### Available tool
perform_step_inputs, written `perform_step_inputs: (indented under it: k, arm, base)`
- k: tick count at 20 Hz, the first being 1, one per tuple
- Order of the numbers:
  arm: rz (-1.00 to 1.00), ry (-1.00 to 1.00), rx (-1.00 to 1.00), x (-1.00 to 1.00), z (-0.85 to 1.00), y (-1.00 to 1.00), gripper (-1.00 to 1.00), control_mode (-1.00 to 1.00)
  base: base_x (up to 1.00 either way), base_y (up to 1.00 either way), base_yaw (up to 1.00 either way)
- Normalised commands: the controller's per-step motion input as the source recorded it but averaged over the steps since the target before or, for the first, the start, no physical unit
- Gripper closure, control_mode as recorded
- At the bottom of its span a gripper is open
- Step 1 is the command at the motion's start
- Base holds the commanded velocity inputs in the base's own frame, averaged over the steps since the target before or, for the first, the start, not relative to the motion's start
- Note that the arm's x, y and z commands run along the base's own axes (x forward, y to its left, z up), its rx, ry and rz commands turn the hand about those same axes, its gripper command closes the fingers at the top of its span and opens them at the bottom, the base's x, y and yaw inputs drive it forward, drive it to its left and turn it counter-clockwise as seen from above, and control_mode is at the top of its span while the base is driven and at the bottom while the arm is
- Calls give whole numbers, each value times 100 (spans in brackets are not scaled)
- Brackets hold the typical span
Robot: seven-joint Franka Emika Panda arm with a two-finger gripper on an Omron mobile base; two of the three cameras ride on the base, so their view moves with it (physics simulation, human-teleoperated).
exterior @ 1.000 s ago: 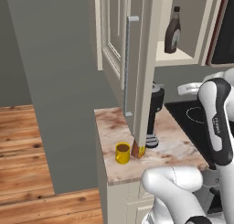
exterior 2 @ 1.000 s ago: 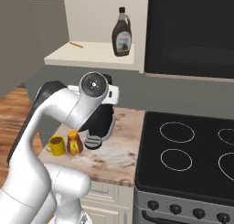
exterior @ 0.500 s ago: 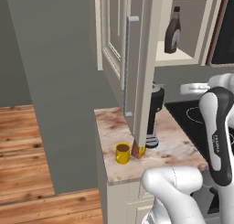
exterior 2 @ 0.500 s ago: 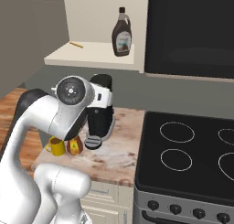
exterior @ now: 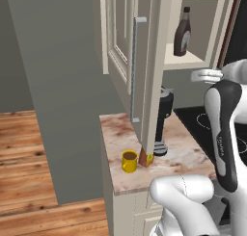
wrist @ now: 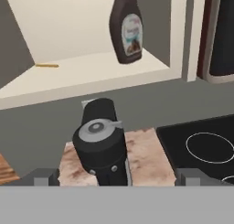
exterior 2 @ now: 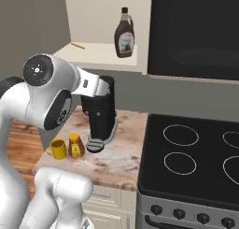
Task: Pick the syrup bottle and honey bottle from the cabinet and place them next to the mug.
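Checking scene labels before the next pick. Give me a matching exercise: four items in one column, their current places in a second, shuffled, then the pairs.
Items:
1. syrup bottle
2. honey bottle
3. mug
4. black appliance

Places:
A. on the counter, at its outer end, left of the small amber bottle in the right base view
B. on the cabinet shelf
C. on the counter, between the yellow cup and the stove
D. on the counter, between the yellow cup and the black appliance's base

Pairs: 1-B, 2-D, 3-A, 4-C
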Motion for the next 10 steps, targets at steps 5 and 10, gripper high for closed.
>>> perform_step_inputs:
  k: [5, 10]
  arm:
    - [-18, -12, 0, 17, 1, 19, -100, -100]
    - [-20, -6, -2, 9, 38, 38, -100, -100]
  base:
    - [0, 0, 0]
    - [0, 0, 0]
